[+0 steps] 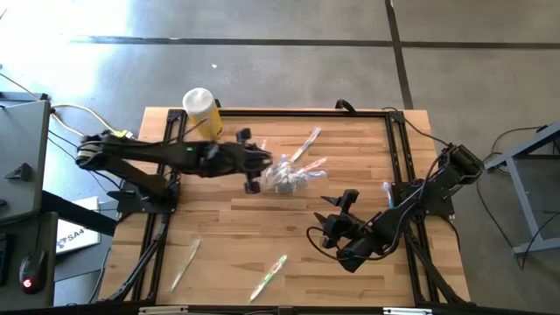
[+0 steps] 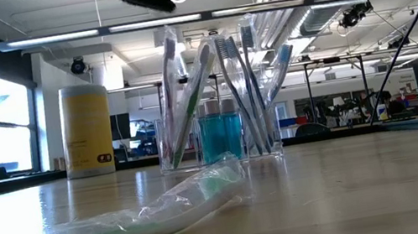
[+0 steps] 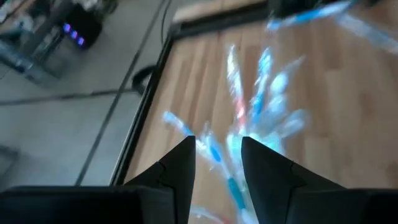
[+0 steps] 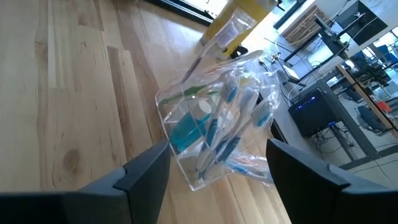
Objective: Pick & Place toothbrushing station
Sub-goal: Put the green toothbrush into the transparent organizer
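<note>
While the right arm waited at the table's near right, the left arm reached across the far side of the table [image 1: 350, 254] from the left, its gripper [image 1: 262, 169] just beside the clear container [image 1: 286, 178]. In the left wrist view its fingers [image 3: 180, 168] stood a narrow way apart, with wrapped toothbrushes [image 3: 261, 93] showing between and beyond them; whether they pinched anything could not be told. The container [image 2: 217, 137] stood upright near the table's middle, slightly toward the far edge, holding a bundle of brushes [image 2: 242, 86] that leaned outward and teal-ended tubes [image 2: 221, 136] at its bottom.

The right gripper [image 1: 337, 223] sat well apart from the container, its fingers spread wide and empty, pointed toward it; the right wrist view framed the container [image 4: 214, 134] between the two fingers [image 4: 146, 168].

A yellow bottle [image 1: 202, 111] with a white cap stood at the far left edge, behind the left arm. Loose wrapped brushes lay elsewhere: two near the front edge [image 1: 185, 262] [image 1: 269, 277] and one [image 1: 387, 194] by the right rail. A wrapped green brush [image 2: 126, 229] lay closest to the low camera.
</note>
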{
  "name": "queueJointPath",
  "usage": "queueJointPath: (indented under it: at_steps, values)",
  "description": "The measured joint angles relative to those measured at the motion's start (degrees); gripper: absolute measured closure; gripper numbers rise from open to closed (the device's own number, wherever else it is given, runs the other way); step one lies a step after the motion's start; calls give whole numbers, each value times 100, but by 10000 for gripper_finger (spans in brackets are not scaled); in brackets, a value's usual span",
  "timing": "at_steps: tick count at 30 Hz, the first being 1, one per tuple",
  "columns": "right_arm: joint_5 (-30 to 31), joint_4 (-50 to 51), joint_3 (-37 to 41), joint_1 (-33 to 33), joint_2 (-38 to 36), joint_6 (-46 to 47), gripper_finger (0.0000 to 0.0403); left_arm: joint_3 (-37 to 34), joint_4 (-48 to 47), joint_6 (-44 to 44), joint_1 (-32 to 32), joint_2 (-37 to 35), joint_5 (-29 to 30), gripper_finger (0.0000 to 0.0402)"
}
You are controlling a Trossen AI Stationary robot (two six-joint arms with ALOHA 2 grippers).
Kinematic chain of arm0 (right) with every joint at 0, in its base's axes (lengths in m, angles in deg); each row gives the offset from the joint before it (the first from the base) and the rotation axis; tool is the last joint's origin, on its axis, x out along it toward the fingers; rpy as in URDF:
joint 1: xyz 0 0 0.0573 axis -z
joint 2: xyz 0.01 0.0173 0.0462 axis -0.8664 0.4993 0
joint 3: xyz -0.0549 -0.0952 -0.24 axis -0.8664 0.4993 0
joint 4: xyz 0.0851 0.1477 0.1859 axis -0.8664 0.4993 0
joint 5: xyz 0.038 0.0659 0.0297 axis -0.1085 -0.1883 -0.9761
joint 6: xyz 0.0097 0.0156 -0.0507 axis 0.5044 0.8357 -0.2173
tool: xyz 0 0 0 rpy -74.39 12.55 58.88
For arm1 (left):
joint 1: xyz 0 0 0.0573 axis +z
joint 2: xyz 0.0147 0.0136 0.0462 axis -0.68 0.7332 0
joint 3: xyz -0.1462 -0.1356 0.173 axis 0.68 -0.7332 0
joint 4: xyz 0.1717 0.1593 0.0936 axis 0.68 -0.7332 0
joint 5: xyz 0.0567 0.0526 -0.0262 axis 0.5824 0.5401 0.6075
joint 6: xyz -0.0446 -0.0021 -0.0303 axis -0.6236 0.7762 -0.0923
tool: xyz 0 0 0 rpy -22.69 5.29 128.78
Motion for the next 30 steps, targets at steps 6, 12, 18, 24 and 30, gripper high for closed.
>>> queueJointPath:
  at_steps: [6, 12, 18, 24, 30]
  values:
    - [2, 39, -2, 0, 0, 16, 147, 7, -1038, -1179, -580, -911, -670, 277]
    - [12, 59, -2, 68, 0, -7, 147, 4, -2565, -3132, -1210, -1296, -2134, 277]
    - [-89, 37, -2, 192, 0, 18, 147, -568, -2406, -4812, -2214, -1286, -2446, 277]
    - [-302, 5, -2, 213, 0, 24, 147, -1580, -2241, -7312, -3217, -1274, -2280, 277]
    - [-302, -99, -2, 215, 0, -18, 147, -2513, -1795, -10080, -3958, -1185, -2189, 277]
